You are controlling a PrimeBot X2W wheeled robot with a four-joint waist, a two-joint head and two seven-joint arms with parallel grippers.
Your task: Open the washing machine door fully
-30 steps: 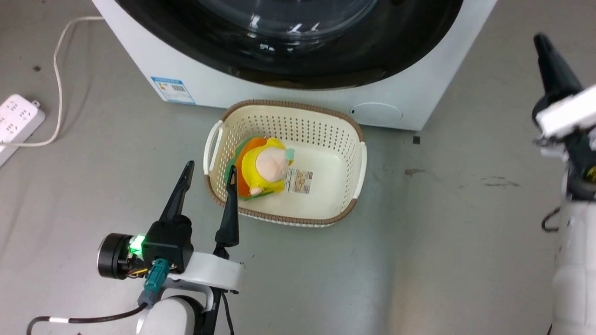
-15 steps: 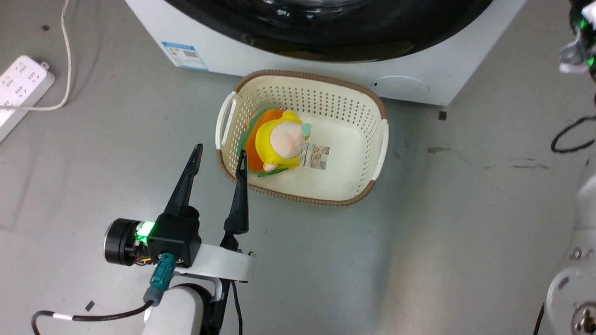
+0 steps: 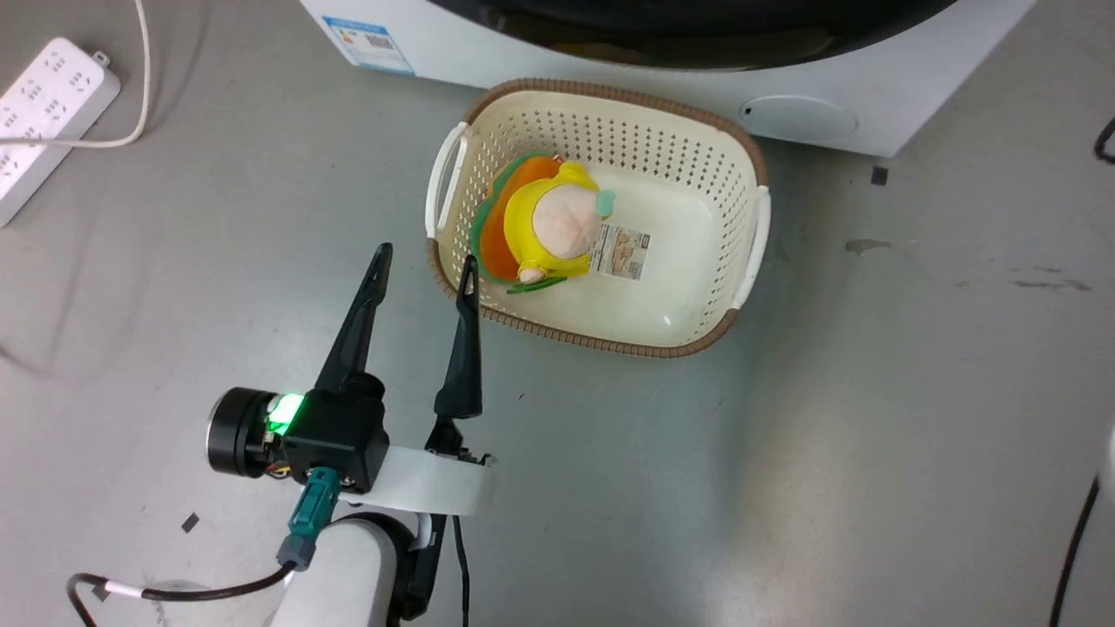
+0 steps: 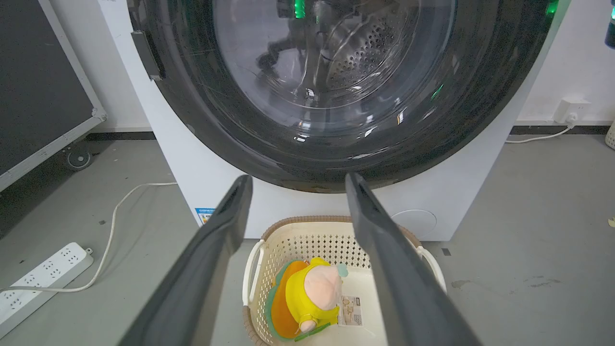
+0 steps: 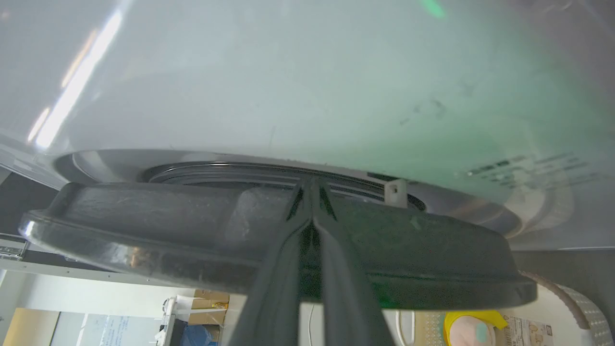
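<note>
The right gripper (image 5: 311, 185) has both fingers pressed together with nothing between them, tips tucked into the gap behind the washing machine door (image 5: 168, 226), which stands just ajar off the front of the washing machine (image 4: 197, 163). I'd say the swing is barely begun: keep the tips hooked behind the rim and follow the hinge's arc, not a straight pull, or they'll slip out. The left gripper (image 3: 425, 254) hangs spread and empty by the basket's (image 3: 610, 348) near left corner
</note>
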